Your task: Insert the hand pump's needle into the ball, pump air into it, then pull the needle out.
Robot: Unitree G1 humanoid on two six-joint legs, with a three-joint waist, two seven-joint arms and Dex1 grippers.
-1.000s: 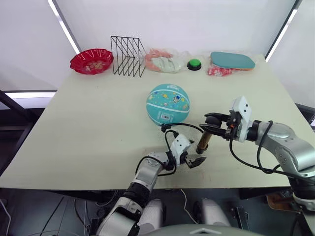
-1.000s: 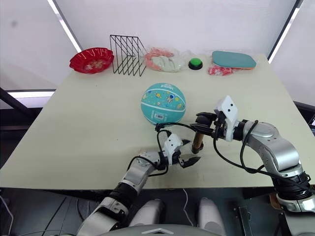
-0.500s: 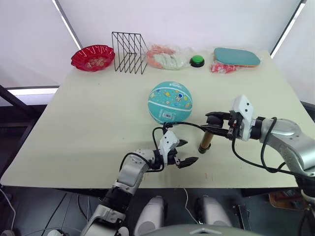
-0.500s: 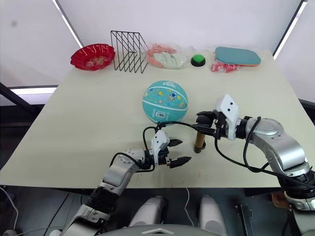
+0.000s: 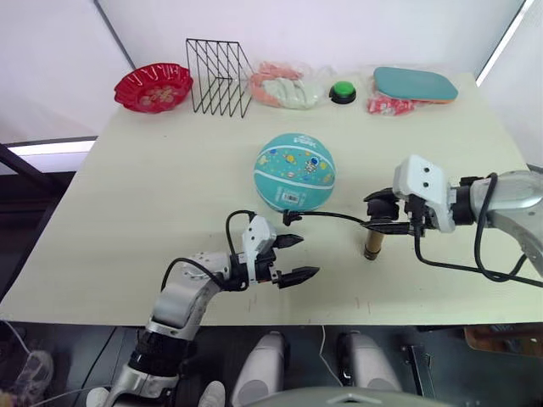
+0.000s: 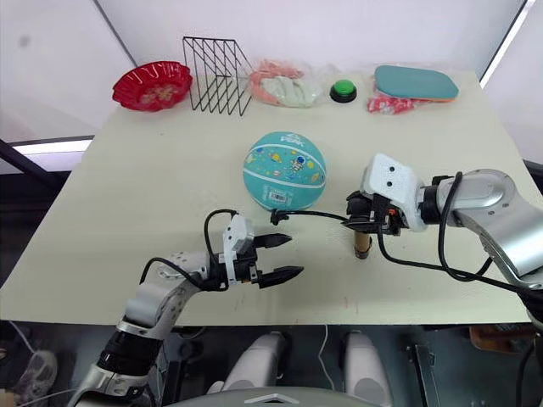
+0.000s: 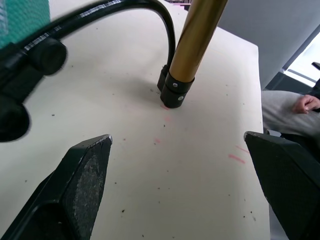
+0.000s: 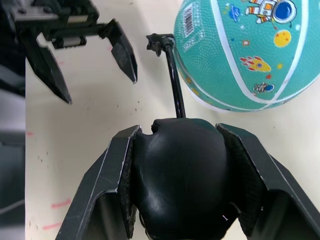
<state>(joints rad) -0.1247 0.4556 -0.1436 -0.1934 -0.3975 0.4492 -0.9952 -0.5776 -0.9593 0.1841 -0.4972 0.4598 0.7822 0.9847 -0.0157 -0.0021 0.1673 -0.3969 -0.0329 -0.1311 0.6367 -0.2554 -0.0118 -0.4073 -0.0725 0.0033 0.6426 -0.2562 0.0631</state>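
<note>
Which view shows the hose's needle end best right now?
The right wrist view: the needle fitting sits beside the ball, near the left gripper with its open fingers. The eye views show it small at the hose tip. The left wrist view shows a blurred black fitting at its edge.

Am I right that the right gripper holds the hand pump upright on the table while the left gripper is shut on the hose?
Not quite: the left gripper is open and holds nothing, as the right eye view shows. The right gripper does hold the hand pump upright on the table.
</note>
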